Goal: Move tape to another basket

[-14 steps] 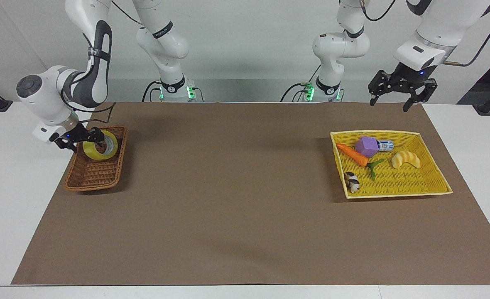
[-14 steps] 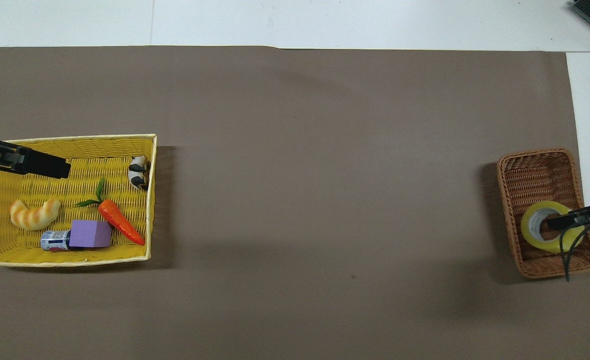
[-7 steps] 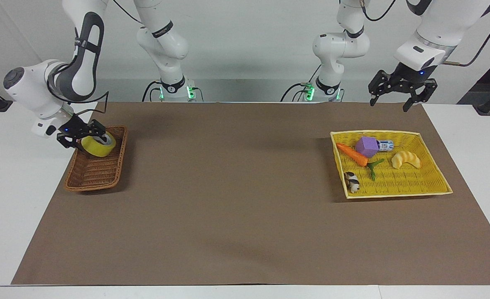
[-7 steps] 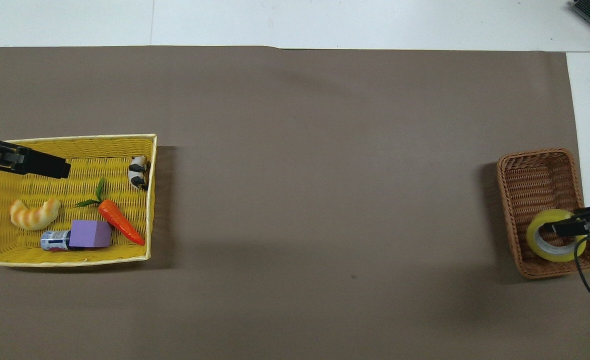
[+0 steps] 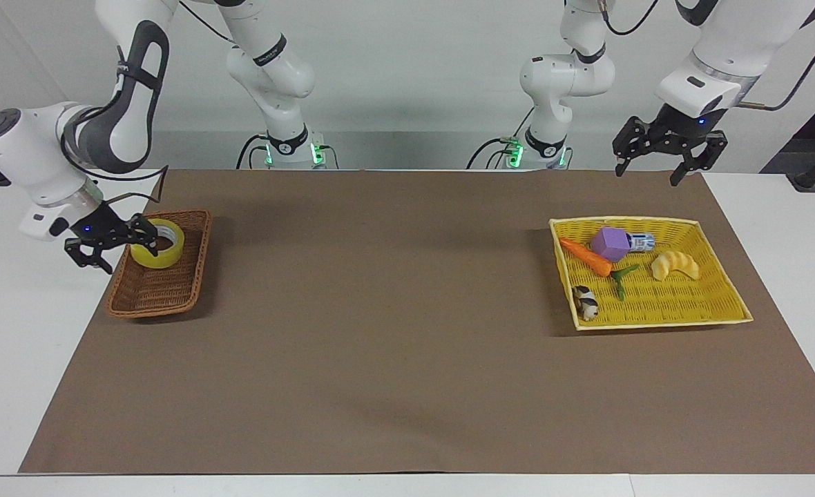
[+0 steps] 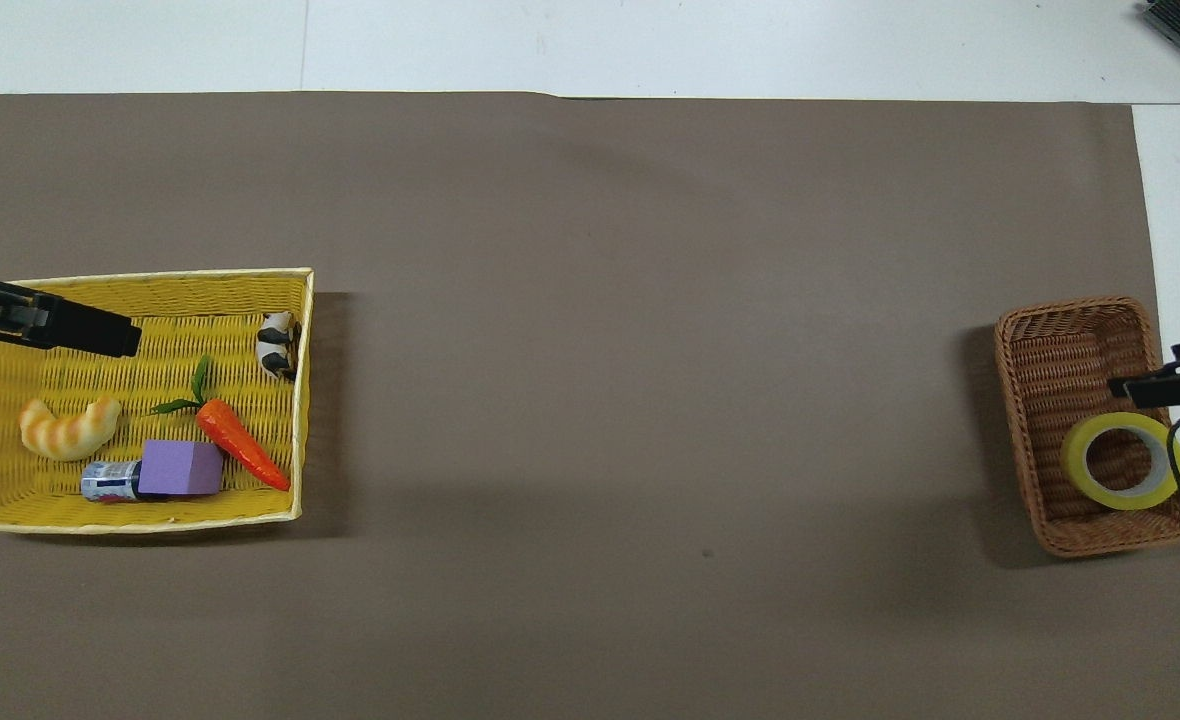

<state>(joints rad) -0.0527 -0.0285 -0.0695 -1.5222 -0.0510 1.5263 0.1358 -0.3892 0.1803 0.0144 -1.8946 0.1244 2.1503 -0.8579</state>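
Looking at the wicker basket (image 5: 160, 269) at the right arm's end of the counter (image 5: 407, 331), you find the yellow tape roll (image 5: 157, 243) lying flat inside it, hole facing up, in the half of the basket nearer the robots and against the wall on the counter-edge side. The right gripper (image 5: 109, 243) sits just beside the roll, over the basket's outer rim, with its fingers spread and nothing between them; in the overhead view the right gripper (image 6: 1165, 378) reads as clear of the tape roll (image 6: 1122, 461), off its rim near the outer edge of the wicker basket (image 6: 1070, 360). That is the relation to watch: the roll lies to the inside of the fingers and slightly nearer the robots, and being round and flat it offers no long axis, so you would judge a grasp to need one finger through the centre hole and one outside the band. The left gripper (image 5: 659, 153) waits, fingers spread and empty, in the air over the non-robot side of the yellow mesh tray (image 5: 725, 297), which holds a carrot (image 5: 585, 256), a purple block (image 5: 610, 243), a croissant toy (image 5: 675, 265), a small can (image 5: 641, 241) and a cow figure (image 5: 586, 302). The right arm is plainly the nearer one; the tape sits well apart from the tray.
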